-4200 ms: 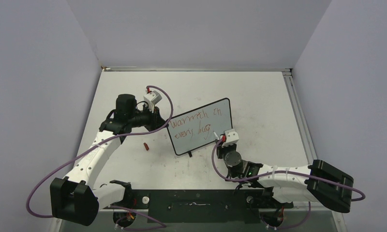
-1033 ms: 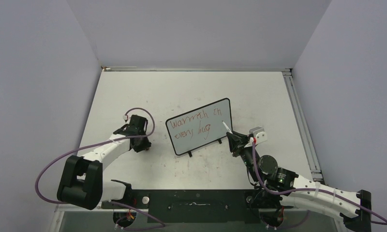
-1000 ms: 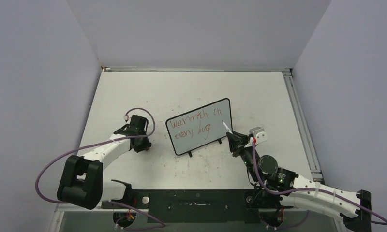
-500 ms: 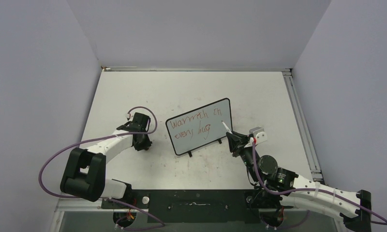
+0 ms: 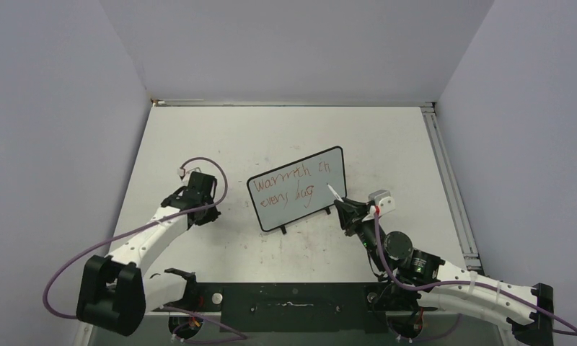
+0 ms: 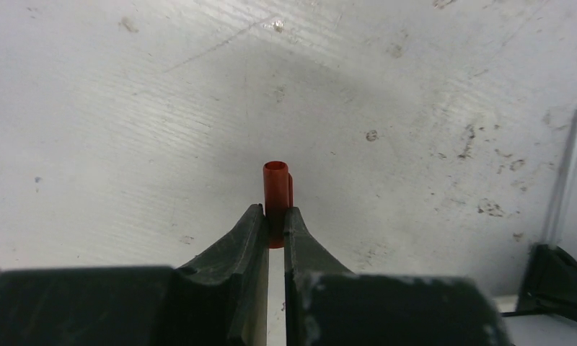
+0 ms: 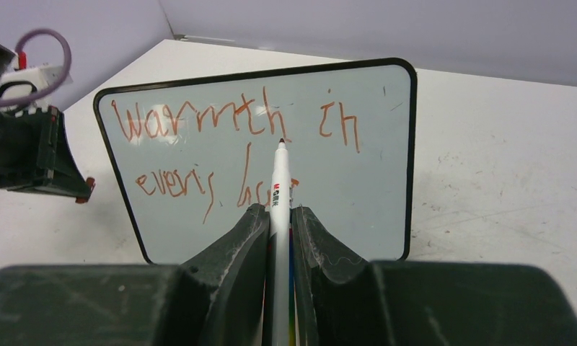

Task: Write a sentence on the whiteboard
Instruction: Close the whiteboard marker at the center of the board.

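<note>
**Writing looked done; capping pending**

The board [image 5: 293,213] stood propped at a tilt near the middle of the table [image 5: 386,144], between the two arms. The sentence [image 7: 199,122] ran across it in red, in two lines. We judged the writing complete and capping the marker to be the step in hand.

Left fingers [image 6: 257,222]: closed almost fully on a red cap [image 6: 275,189]. They pinched only its near end, with the open mouth pointing away. They sat left of the board and apart from it.

Right fingers [image 7: 255,220]: clamped on the marker [image 7: 280,187], its bare tip aimed at the board's lower right. We could not tell whether the tip touched the surface.

Risks noted:
- The tip was bare and close to the board, so any sideways drift could drag a stray stroke through the sentence.
- The board looked light, and a nudge from the right arm might slide or topple it.
- The cap was held by very little, so pressing it onto the marker might make it pivot or slip out.
- The cap's mouth was small, and poor alignment would ink the fingers or knock the cap loose.
</note>
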Robot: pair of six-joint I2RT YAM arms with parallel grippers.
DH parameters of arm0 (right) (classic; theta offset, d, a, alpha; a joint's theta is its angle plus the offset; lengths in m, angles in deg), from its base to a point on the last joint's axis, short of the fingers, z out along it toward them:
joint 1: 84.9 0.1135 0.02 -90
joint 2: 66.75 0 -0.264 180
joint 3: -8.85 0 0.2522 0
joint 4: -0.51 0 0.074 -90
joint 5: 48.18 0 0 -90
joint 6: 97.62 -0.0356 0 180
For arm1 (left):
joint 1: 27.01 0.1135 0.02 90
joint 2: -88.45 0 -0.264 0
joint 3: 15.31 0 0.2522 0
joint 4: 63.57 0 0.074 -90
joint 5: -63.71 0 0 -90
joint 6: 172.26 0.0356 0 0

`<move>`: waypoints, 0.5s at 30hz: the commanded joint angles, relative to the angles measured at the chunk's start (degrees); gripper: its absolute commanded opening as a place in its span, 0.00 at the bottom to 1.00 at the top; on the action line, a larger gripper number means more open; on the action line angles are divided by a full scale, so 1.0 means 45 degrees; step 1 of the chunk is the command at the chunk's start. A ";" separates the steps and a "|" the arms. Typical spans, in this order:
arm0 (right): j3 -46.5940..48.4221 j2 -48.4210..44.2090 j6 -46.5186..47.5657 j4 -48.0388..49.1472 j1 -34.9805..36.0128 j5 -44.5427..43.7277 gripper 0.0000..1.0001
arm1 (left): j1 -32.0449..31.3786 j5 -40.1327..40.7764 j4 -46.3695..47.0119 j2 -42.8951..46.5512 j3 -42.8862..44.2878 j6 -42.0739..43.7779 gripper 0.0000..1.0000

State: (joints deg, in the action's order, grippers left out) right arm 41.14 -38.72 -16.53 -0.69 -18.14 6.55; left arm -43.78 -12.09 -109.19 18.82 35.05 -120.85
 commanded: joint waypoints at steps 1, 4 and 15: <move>0.0737 0.0028 -0.0578 -0.0693 0.0022 0.0975 0.05 | 0.0056 0.0826 -0.0806 0.2127 0.0705 0.0110 0.00; 0.1188 0.0035 -0.0926 -0.1448 0.0010 0.1941 0.05 | 0.0046 0.0822 -0.1003 0.3546 0.1243 0.0880 0.00; 0.3890 0.1465 -0.1847 -0.4625 -0.1742 0.6283 0.05 | -0.0806 -0.2486 -0.0761 0.6593 0.2929 0.4904 0.00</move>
State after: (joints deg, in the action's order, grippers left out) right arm 54.93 -33.74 -23.08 -17.57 -23.47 24.91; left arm -44.85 -15.85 -113.74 45.93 44.90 -107.14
